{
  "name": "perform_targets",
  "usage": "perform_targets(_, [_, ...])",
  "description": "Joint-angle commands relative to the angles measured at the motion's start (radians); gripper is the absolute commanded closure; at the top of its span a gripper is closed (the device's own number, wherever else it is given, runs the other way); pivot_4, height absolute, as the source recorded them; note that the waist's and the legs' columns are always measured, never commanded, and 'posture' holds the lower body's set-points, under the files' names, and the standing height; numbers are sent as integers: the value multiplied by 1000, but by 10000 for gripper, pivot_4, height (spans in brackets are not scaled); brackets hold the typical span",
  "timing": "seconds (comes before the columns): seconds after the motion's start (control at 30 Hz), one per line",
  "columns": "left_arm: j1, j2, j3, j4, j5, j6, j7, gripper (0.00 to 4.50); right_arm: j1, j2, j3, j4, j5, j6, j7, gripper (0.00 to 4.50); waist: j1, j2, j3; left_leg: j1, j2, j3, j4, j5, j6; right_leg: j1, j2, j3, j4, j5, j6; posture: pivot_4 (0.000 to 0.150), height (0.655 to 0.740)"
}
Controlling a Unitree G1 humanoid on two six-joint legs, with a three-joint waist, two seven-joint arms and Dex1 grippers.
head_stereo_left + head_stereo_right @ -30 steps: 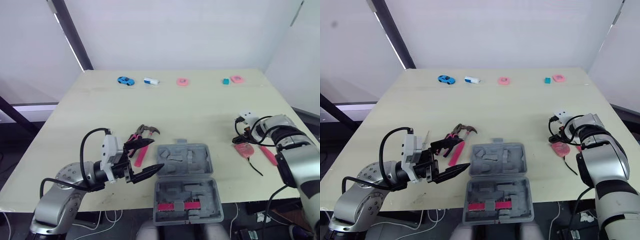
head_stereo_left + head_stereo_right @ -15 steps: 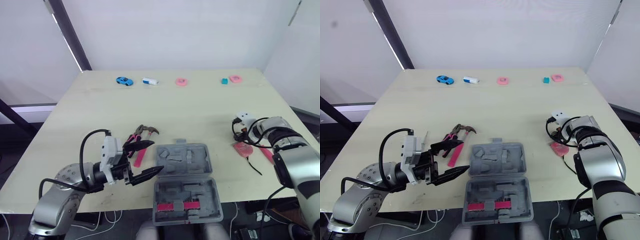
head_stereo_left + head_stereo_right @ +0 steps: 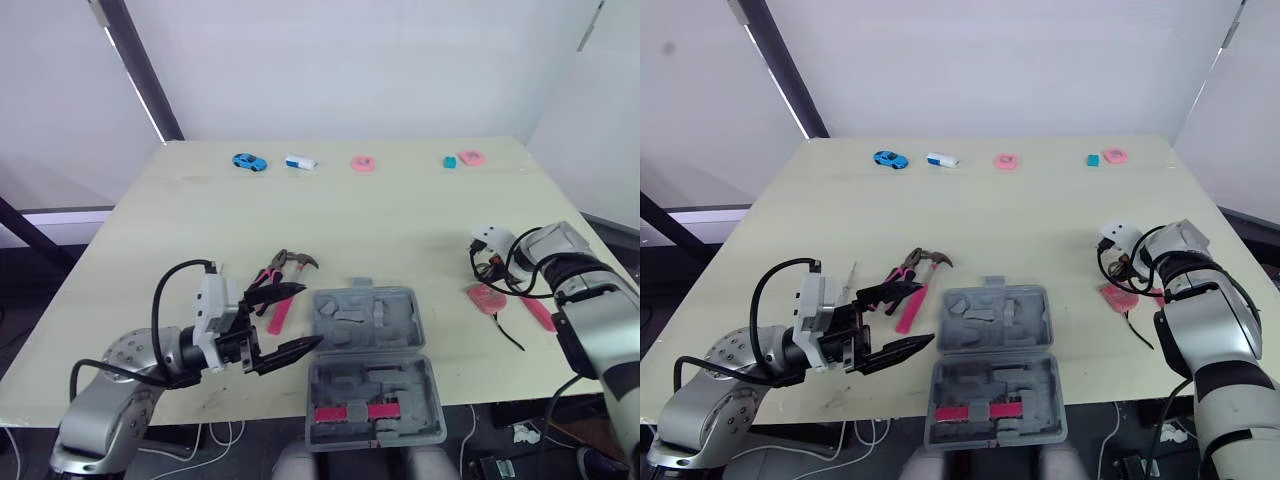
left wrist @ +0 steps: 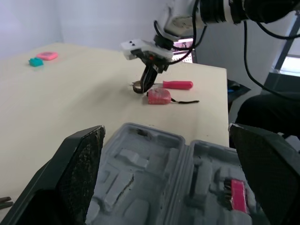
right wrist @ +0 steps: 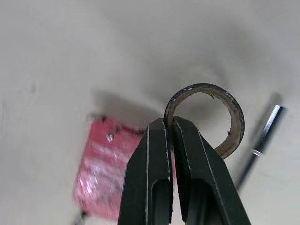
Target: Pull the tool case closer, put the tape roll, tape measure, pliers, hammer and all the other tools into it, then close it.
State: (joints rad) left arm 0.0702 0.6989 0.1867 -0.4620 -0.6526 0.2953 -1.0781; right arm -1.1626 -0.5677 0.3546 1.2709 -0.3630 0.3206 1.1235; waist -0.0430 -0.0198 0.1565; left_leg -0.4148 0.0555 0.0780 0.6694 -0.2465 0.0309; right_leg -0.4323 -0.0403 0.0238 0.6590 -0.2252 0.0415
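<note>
Pinching the tape roll (image 5: 234, 126) by its rim, your right gripper (image 5: 169, 123) hangs right of the open tool case (image 3: 365, 318); left gripper (image 3: 308, 316) gapes beside it; pale table (image 3: 380, 220), white walls (image 3: 350, 60).

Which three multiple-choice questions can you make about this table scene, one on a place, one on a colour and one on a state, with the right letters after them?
1. Where does the pink-handled metal hammer lie?
A. on the cream table, left of the open grey plastic tool case
B. inside the case
C. at the table's far edge

2. What colour is the small toy car at the far edge?
A. red
B. green
C. blue

3. In what state is the right pincer?
A. open over the case
B. shut on the dark ring-shaped tape roll
C. shut on the hammer

Answers: 1 A, the hammer lies on the tabletop beside the case's left side; 2 C, its body is blue; 3 B, the right wrist view shows the pincer pinching the ring's wall.
</note>
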Motion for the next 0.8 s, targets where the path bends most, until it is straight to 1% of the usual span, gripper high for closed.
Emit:
perform_targets(0.03, [-12,8,15,-4,-12,-30,-25,0,-11,-30,30,-110,-9,-127,145,44885,-1,1,0,0,0,0,0,0,0,0,0,0,0,0,0,1500,7395])
perform_targets(0.13, [-22,5,15,14,-9,-42,-35,0,8,-58,48,-219,3,-258,269,44885,1,1,1,0,0,0,0,0,0,0,0,0,1,0,0,1500,7395])
perform_targets(0.27, [-23,0,19,37,10,-68,-39,0,23,-70,55,-364,41,-342,425,44885,3,1,1,0,0,0,0,0,0,0,0,-1,0,0,1,1500,7395])
perform_targets(0.33, [-16,0,24,54,28,-90,-35,0,24,-77,91,-443,22,-410,467,44885,3,2,1,0,0,0,0,0,0,0,0,-1,0,0,1,1500,7395])
perform_targets(0.5, [17,-18,42,70,39,-119,-12,0,-1,-14,155,-545,2,-414,490,44885,1,2,1,0,1,0,0,0,0,0,0,-1,0,-1,-1,1500,7395])
perform_targets(0.67, [79,-37,81,64,37,-125,30,0,-40,61,264,-642,37,-314,491,44885,2,2,1,1,1,0,0,0,0,0,0,-1,2,-2,-3,1500,7395])
perform_targets(0.8, [144,-42,132,52,17,-119,48,0,-81,134,341,-653,49,-266,491,44885,3,2,1,1,2,-2,0,0,0,-1,0,-1,2,-2,-4,1500,7395])
